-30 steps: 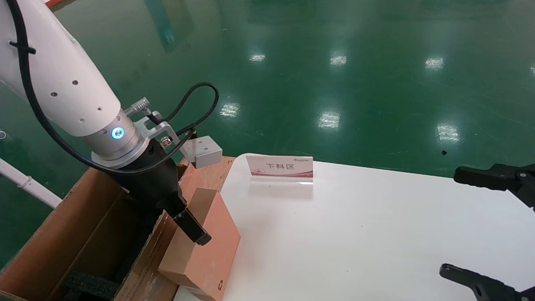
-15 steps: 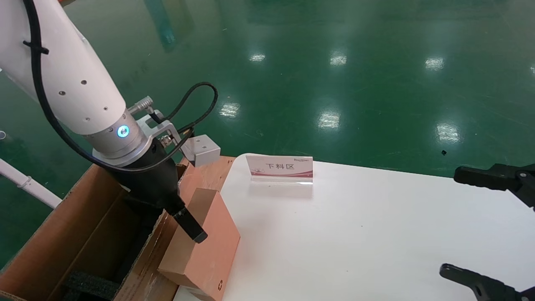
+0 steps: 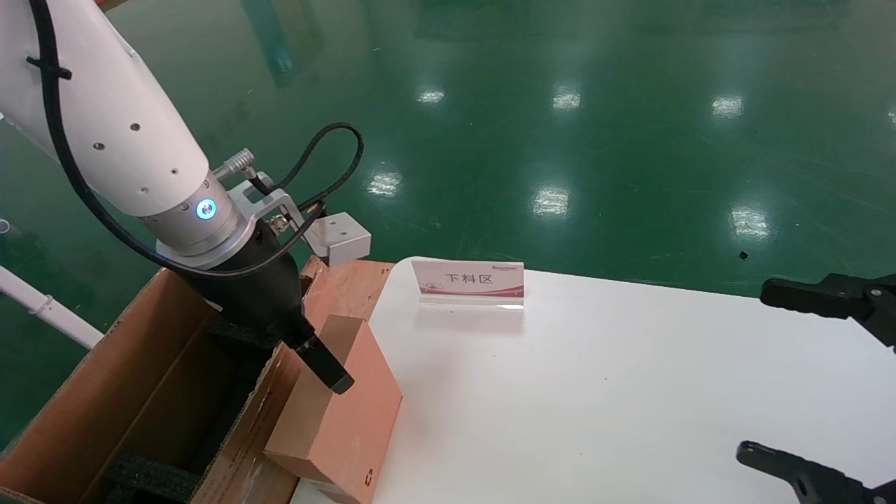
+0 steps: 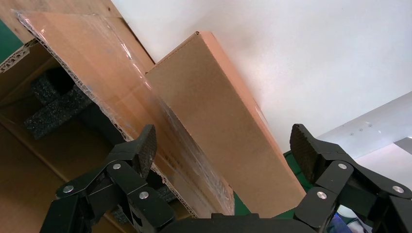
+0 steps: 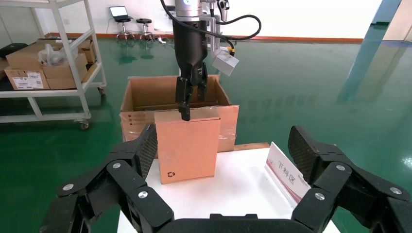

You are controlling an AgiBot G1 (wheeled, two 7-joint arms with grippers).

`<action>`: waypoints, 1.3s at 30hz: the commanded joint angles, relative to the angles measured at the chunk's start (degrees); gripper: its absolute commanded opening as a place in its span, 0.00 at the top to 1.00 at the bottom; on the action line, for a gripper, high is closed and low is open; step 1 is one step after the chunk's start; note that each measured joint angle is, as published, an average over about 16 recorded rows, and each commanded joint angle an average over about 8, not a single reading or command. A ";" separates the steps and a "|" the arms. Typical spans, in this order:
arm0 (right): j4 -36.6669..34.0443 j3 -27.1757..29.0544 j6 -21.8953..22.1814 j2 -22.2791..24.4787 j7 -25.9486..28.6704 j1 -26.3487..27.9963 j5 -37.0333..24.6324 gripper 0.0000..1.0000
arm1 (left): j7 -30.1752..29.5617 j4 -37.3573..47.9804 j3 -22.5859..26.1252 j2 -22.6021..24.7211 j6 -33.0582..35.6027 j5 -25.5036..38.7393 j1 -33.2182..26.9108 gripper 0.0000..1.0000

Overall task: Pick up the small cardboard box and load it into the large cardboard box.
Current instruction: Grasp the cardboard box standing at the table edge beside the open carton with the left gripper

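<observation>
The small cardboard box (image 3: 350, 413) stands on edge at the white table's left edge (image 3: 595, 392) and leans on a taped flap of the large cardboard box (image 3: 105, 392). It also shows in the left wrist view (image 4: 218, 121) and the right wrist view (image 5: 187, 145), with its recycling mark low on the face. My left gripper (image 3: 315, 371) hovers just over the small box's top edge, open, its jaws wide to either side of the box (image 4: 223, 141) and not touching it. My right gripper (image 3: 759, 371) is open and empty at the table's right edge.
A sign stand (image 3: 471, 280) sits at the table's far edge. Black foam (image 3: 150, 476) lies inside the large carton, which stands on the green floor to the table's left. A shelf cart with boxes (image 5: 48, 63) stands farther off.
My left gripper has risen a little above the small box's top edge. The small box and the right arm have not moved.
</observation>
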 commanded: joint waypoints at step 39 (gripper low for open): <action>-0.06 -0.13 0.03 0.04 -0.08 0.04 0.08 0.00 | -0.70 1.25 2.19 -0.23 0.08 -3.59 0.74 0.00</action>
